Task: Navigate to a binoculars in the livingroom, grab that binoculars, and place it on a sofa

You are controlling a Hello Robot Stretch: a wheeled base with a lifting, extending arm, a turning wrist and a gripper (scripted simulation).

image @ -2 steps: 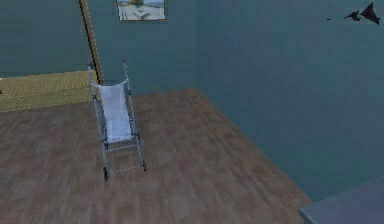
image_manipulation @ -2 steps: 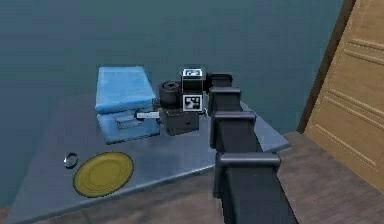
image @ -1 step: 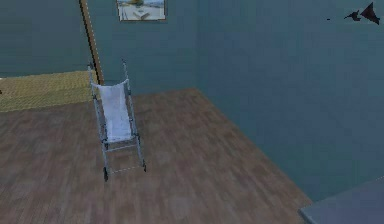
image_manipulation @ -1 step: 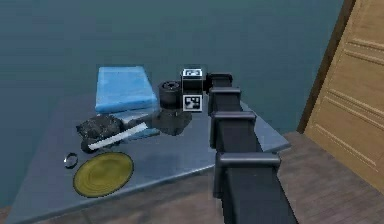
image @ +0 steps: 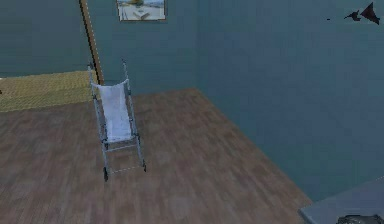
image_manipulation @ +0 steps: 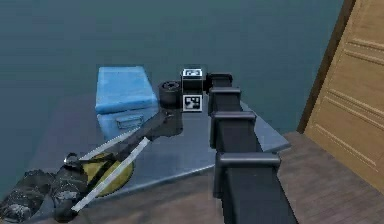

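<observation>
In the arm side view the dark arm (image_manipulation: 238, 150) reaches out over a grey tabletop (image_manipulation: 190, 160). My gripper (image_manipulation: 72, 185) stretches its thin fingers (image_manipulation: 115, 148) toward the lower left. At their far end a dark lumpy object (image_manipulation: 38, 192), possibly the binoculars, lies on the table with a yellow round thing (image_manipulation: 112, 176) beside it. I cannot tell whether the gripper holds anything.
A blue box (image_manipulation: 128, 98) stands on the table behind the gripper, and a wooden door (image_manipulation: 360, 90) is at the right. In the forward view a white folding stroller (image: 118, 115) stands on wood floor near a yellow mat (image: 45, 90); teal walls carry a picture (image: 142, 8). The table corner (image: 345, 205) is bottom right.
</observation>
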